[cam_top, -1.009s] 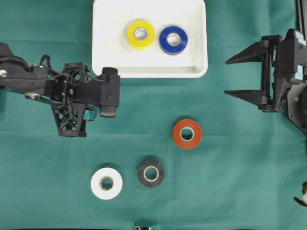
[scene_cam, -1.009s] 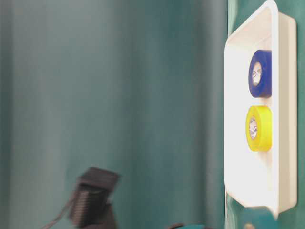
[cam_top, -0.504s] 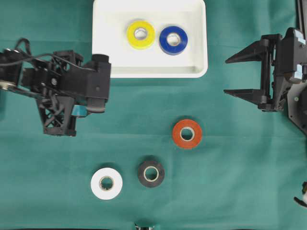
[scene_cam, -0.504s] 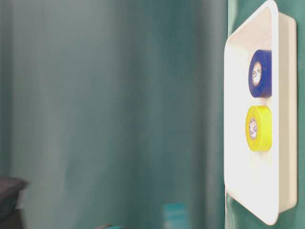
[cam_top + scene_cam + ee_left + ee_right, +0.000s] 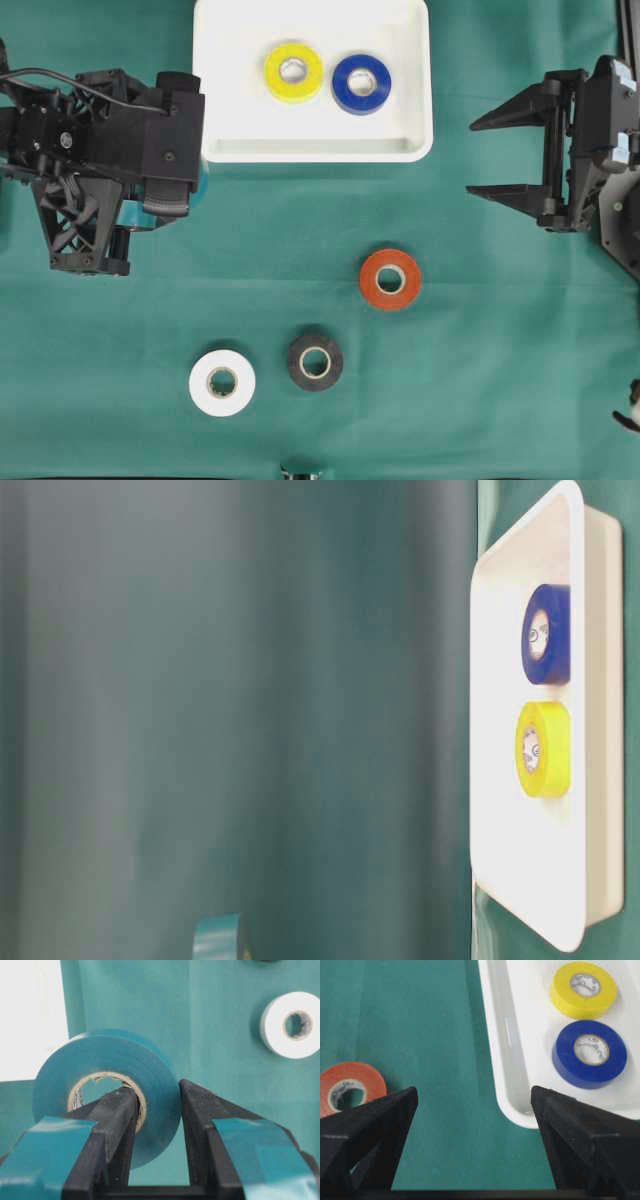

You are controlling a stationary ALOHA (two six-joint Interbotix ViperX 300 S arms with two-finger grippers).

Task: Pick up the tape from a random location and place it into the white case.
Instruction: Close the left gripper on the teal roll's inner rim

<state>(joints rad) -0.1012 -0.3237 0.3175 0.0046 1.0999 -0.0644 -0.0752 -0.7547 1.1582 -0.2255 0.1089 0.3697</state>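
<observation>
Holding yellow tape (image 5: 293,72) and blue tape (image 5: 361,83), white case (image 5: 225,140); left pincer (image 5: 157,1110) pinches teal tape (image 5: 107,1087).

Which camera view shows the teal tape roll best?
The left wrist view: the teal tape roll shows large, its wall pinched between the left gripper's jaws. Overhead shows only a teal sliver under that gripper; the table-level view shows a blurred edge at the bottom; the right wrist view shows nothing of it.

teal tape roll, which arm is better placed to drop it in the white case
Left. The left gripper is shut on the teal tape roll, beside the white case. The right gripper is open, holds nothing.
</observation>
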